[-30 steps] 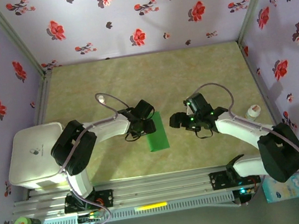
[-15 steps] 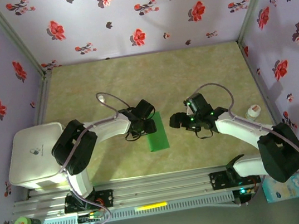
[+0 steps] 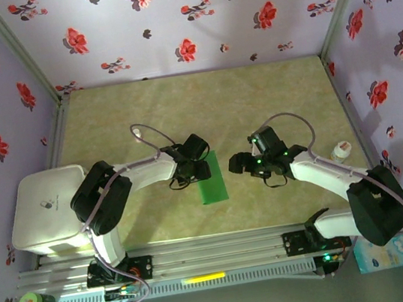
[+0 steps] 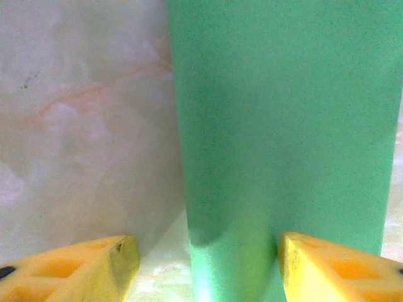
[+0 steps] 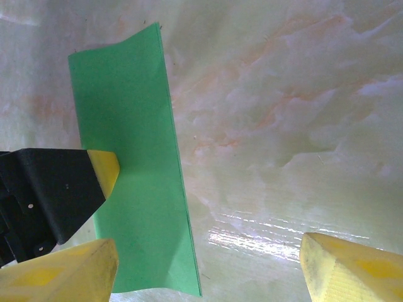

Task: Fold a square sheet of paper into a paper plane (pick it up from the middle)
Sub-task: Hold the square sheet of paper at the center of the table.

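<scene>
1. Green and folded into a narrow strip, the square sheet of paper (image 3: 211, 178) lies flat at the centre of the table (image 3: 180, 108), running roughly 12 to 6 o'clock.
2. The left gripper (image 3: 198, 170) sits at the strip's 10 o'clock edge, jaws parted. The paper's long left edge lies between its fingertips (image 4: 82, 270), unpinched.
3. The right gripper (image 3: 239, 163) hovers at 2 o'clock, just beside the paper, jaws wide and empty.
4. To crease well, I'd pin one side flat with the left, lift the 3 o'clock edge with the right, and fold slowly so the edges align.
</scene>
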`<state>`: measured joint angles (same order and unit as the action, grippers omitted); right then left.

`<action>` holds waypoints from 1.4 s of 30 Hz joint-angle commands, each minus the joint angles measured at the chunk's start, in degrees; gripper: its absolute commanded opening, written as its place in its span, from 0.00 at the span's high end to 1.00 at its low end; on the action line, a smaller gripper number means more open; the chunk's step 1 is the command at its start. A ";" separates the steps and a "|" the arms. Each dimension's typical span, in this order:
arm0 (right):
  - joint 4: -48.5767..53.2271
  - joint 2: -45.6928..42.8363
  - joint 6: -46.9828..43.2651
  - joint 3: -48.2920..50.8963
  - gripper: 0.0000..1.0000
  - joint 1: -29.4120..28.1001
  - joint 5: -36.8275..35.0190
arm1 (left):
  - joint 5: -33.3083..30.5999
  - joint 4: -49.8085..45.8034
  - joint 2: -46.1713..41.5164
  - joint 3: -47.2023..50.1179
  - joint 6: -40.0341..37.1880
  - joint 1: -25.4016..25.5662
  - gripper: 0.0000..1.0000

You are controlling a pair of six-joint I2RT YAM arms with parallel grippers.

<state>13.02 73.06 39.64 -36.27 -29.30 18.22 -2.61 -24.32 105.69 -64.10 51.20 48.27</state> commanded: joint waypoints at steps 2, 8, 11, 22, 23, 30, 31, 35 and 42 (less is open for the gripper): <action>-2.12 0.17 1.32 0.70 0.24 -0.41 1.20 | 0.59 3.53 6.54 2.13 -1.09 0.16 0.37; -2.90 0.86 1.45 0.85 0.24 -0.41 1.93 | 0.57 3.53 6.53 2.04 -0.92 0.16 0.37; -3.89 1.71 1.49 0.68 0.29 -0.41 3.65 | 0.57 3.50 6.53 2.21 -1.01 0.16 0.37; -16.38 10.53 5.83 0.32 0.97 -0.41 13.77 | 0.65 3.50 6.52 2.22 -1.07 0.24 0.37; -17.14 11.68 6.17 -0.12 1.00 -0.41 14.50 | 0.59 3.55 6.50 2.36 -1.05 0.29 0.37; -18.86 17.90 7.54 -3.48 1.00 -1.53 15.29 | 0.59 3.84 6.63 2.53 -0.84 0.30 0.37; -18.90 18.65 7.56 -3.97 1.00 -1.79 15.27 | 0.65 3.88 6.63 2.53 -0.77 0.33 0.37; -18.36 21.60 7.33 -5.99 1.00 -2.56 15.01 | 0.59 3.83 6.71 2.61 -0.71 0.33 0.37; -17.33 26.30 6.79 -8.76 1.00 -3.34 14.99 | 0.66 4.26 6.72 2.82 -0.63 0.33 0.37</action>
<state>-4.69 97.82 46.57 -43.48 -32.18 32.42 -2.66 -24.53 105.86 -64.29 51.20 48.38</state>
